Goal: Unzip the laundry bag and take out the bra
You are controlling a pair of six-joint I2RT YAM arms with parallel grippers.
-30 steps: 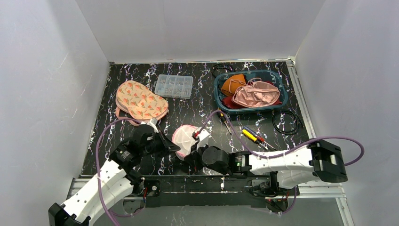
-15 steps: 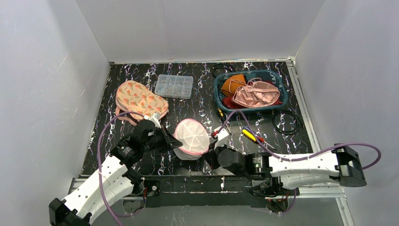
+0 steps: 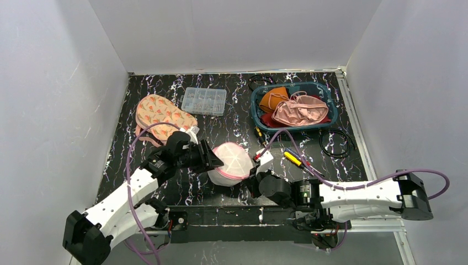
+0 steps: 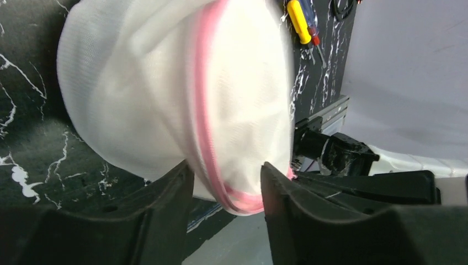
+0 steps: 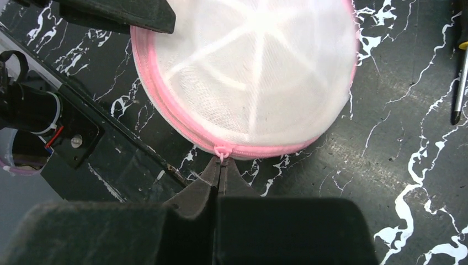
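Mesh laundry bag (image 3: 232,161) on black, white-veined tabletop (image 3: 232,118), boxed in by plain white walls (image 3: 237,33).
Near front edge, between both arms; right gripper (image 5: 221,168) pinched tight on pink zipper pull (image 5: 222,150), left gripper (image 4: 223,182) parted loosely around bag's pink rim; teal basket (image 3: 255,105) of garments far back right.

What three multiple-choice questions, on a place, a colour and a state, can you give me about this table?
1. Where is the teal basket? A far right of the table; B table's centre; C near left corner.
2. What colour is the zipper on the laundry bag? A blue; B pink; C green.
3. What is the right gripper doing? A open over the basket; B shut on the zipper pull; C gripping the basket's rim.
Answers: 1 A, it sits far back on the right; 2 B, a pink band rims the white mesh; 3 B, closed fingertips pinch the pull.
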